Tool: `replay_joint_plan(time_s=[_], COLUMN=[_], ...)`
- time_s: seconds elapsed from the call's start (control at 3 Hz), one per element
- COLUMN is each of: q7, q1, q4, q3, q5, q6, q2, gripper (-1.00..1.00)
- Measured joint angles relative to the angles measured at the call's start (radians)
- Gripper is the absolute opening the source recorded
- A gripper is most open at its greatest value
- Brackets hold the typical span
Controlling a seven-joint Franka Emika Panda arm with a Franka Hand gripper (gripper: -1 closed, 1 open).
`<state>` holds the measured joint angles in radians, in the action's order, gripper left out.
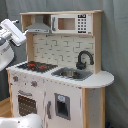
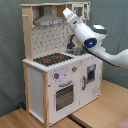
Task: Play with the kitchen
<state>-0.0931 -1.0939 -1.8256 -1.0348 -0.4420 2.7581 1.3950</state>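
Note:
The toy kitchen of white panels and pale wood fills both exterior views. It has a black-red hob, a black tap over the sink, a grey hood, an oven door and a dotted backboard. My white arm reaches up in front of the kitchen. Its gripper end is level with the hood, beside the microwave. In the first exterior view the arm shows at the first exterior view's left edge.
A toy microwave sits on the upper shelf. The kitchen stands on wooden boards, with a grey-green curtain behind it. A white rounded part lies low at the first exterior view's left.

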Motion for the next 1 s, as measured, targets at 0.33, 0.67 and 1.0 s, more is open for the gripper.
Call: replay_joint_plan(time_s=[0.33,0.67,1.0], q7=[0.084,0.161,0.248], q1=[-0.001,-0.009,-0.032], q4=[0.024,0.05,0.082], q3=[-0.01,-0.027,-0.043], q5=[0.0,-0.001,-0.001], q6=[-0.087,-0.162,-0.232], q2=[0.011,0.013,0.013], gripper=[1.0,1.0,1.0])
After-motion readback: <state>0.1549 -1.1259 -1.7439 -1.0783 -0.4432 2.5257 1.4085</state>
